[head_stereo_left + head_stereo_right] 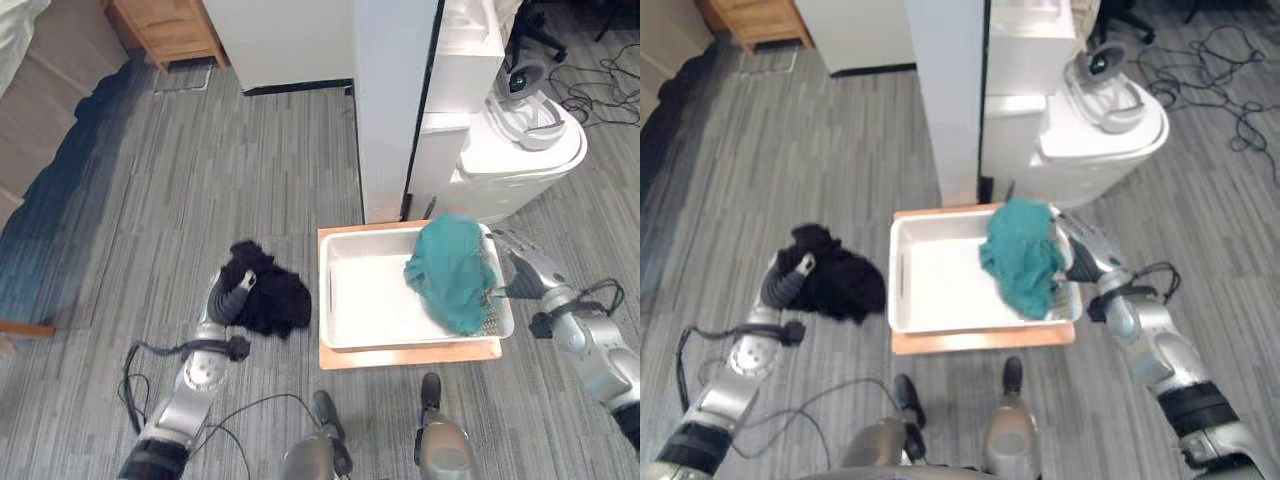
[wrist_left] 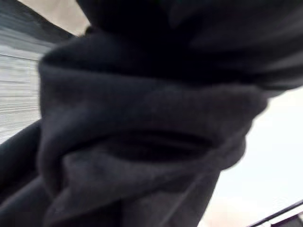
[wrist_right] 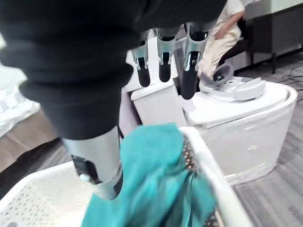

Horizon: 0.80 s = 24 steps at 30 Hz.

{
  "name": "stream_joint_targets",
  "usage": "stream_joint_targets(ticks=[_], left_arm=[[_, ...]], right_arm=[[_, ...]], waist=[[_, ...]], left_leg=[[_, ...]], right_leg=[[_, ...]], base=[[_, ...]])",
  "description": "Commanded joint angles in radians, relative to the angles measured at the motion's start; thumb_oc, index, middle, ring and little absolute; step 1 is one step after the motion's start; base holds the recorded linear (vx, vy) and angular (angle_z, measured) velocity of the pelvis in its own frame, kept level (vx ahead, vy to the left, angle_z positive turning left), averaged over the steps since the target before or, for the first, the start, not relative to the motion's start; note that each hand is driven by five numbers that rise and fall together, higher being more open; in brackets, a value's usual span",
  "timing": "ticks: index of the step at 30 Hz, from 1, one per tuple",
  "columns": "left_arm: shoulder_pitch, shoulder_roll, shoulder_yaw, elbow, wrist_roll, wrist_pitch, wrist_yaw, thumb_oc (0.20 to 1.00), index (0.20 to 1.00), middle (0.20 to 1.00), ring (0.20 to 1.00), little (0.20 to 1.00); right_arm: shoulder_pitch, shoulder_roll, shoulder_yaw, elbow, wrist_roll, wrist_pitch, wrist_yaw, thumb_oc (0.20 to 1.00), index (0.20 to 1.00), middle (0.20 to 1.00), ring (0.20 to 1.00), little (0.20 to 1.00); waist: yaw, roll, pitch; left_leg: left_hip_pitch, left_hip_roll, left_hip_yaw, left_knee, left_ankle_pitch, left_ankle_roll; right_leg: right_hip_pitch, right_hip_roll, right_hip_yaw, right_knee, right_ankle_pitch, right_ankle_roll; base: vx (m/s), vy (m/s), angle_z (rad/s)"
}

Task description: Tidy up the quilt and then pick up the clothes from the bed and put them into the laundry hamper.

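A white laundry hamper (image 1: 345, 300) stands on a raised wooden stand above the grey striped floor (image 1: 200, 170), directly in front of the robot. A teal garment (image 1: 452, 270) lies inside the hamper, next to its right rim.

The right hand (image 1: 1080, 250) is just beside that rim, on its outer side, touching or nearly touching the teal cloth. In the right wrist view the fingers (image 3: 163, 56) extend straight and spread above the garment (image 3: 156, 184), with the thumb (image 3: 97, 163) pointing down against the cloth. Nothing is curled around the fabric, so the hand is released.

To the left of the hamper, clear of its wall, a black garment (image 1: 268, 292) hangs in a crumpled bunch at the left hand (image 1: 232, 295). The hand's upper part pushes into the cloth from the left side, and its fingers are buried in the folds, grasping it. The left wrist view shows dark folds of the same garment (image 2: 142, 127) pressed close against the camera.

Behind the hamper stand a white pillar (image 1: 395, 100) and a white rounded appliance (image 1: 520, 150).
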Motion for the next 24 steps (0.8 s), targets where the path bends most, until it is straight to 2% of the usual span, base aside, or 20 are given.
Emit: stream_joint_targets(ticks=[1,4,5,6,8,9,11,15,19,24], left_arm=[[-0.071,0.035,-0.013,-0.052,0.067,-0.079,0.072,0.200,0.200,0.200,0.200,0.200],[-0.142,0.017,-0.036,-0.101,0.077,-0.080,0.076,0.200,0.200,0.200,0.200,0.200],[-0.145,0.017,-0.038,-0.100,0.077,-0.080,0.076,0.200,0.200,0.200,0.200,0.200],[-0.191,0.001,-0.058,-0.124,0.081,-0.077,0.076,0.200,0.200,0.200,0.200,0.200],[-0.252,-0.021,-0.100,-0.114,0.100,-0.072,0.078,0.200,0.200,0.200,0.200,0.200],[-0.255,-0.022,-0.101,-0.112,0.101,-0.073,0.079,0.200,0.200,0.200,0.200,0.200],[-0.318,-0.048,-0.153,-0.075,0.132,-0.064,0.085,0.200,0.200,0.200,0.200,0.200],[-0.375,-0.086,-0.209,-0.031,0.153,-0.061,0.083,0.200,0.200,0.200,0.200,0.200],[-0.385,-0.126,-0.241,0.003,0.151,-0.058,0.084,0.200,0.200,0.200,0.200,0.200],[-0.383,-0.151,-0.254,0.083,0.155,-0.027,0.091,0.200,0.200,0.200,0.200,0.200]], right_arm=[[0.037,-0.016,-0.062,-0.033,-0.069,0.029,-0.094,1.000,1.000,1.000,1.000,1.000],[0.102,0.013,-0.111,-0.031,-0.071,0.045,-0.116,1.000,1.000,1.000,1.000,1.000],[0.104,0.013,-0.114,-0.032,-0.071,0.045,-0.117,1.000,1.000,1.000,1.000,1.000],[0.141,0.027,-0.138,-0.026,-0.066,0.054,-0.129,1.000,1.000,1.000,1.000,1.000],[0.166,0.043,-0.147,-0.022,-0.059,0.057,-0.134,1.000,1.000,1.000,1.000,1.000],[0.167,0.044,-0.148,-0.024,-0.059,0.057,-0.134,1.000,1.000,1.000,1.000,1.000],[0.194,0.052,-0.150,-0.024,-0.045,0.053,-0.140,1.000,1.000,1.000,1.000,1.000],[0.219,0.056,-0.149,-0.018,-0.029,0.048,-0.141,1.000,1.000,1.000,1.000,1.000],[0.241,0.071,-0.139,0.033,-0.016,0.056,-0.154,1.000,1.000,1.000,1.000,1.000],[0.273,0.092,-0.132,0.088,-0.006,0.068,-0.162,1.000,1.000,1.000,1.000,1.000]], waist=[[-0.044,-0.041,-0.149],[-0.076,-0.042,-0.167],[-0.074,-0.043,-0.166],[-0.098,-0.039,-0.174],[-0.125,-0.033,-0.179],[-0.123,-0.035,-0.179],[-0.160,-0.023,-0.183],[-0.194,-0.014,-0.177],[-0.208,-0.013,-0.172],[-0.206,-0.020,-0.146]], left_leg=[[0.084,0.113,0.014,-0.006,-0.070,-0.115],[0.110,0.113,0.027,-0.006,-0.079,-0.113],[0.107,0.112,0.028,-0.006,-0.073,-0.112],[0.127,0.114,0.037,-0.006,-0.083,-0.113],[0.140,0.114,0.050,-0.006,-0.087,-0.114],[0.138,0.114,0.051,-0.006,-0.081,-0.113],[0.158,0.112,0.074,-0.006,-0.092,-0.114],[0.166,0.109,0.097,-0.006,-0.092,-0.116],[0.159,0.108,0.108,-0.006,-0.084,-0.117],[0.130,0.112,0.101,-0.006,-0.077,-0.121]], right_leg=[[-0.055,-0.102,0.036,0.007,-0.055,0.128],[-0.047,-0.095,0.056,0.007,-0.062,0.128],[-0.050,-0.095,0.058,0.006,-0.056,0.128],[-0.044,-0.091,0.069,0.007,-0.066,0.128],[-0.042,-0.088,0.084,0.006,-0.069,0.128],[-0.045,-0.088,0.086,0.005,-0.063,0.128],[-0.049,-0.083,0.106,0.005,-0.070,0.128],[-0.064,-0.079,0.127,0.005,-0.068,0.128],[-0.083,-0.076,0.140,0.004,-0.059,0.128],[-0.118,-0.073,0.139,0.009,-0.055,0.128]], base=[[0.06,-0.012,-0.27],[0.06,-0.002,-0.35],[0.06,-0.016,-0.31],[0.04,-0.023,-0.22],[0.06,-0.013,-0.22],[0.05,-0.001,-0.29],[0.05,-0.001,-0.32],[0.02,0.001,-0.23],[-0.01,-0.018,-0.17],[-0.05,-0.026,-0.05]])
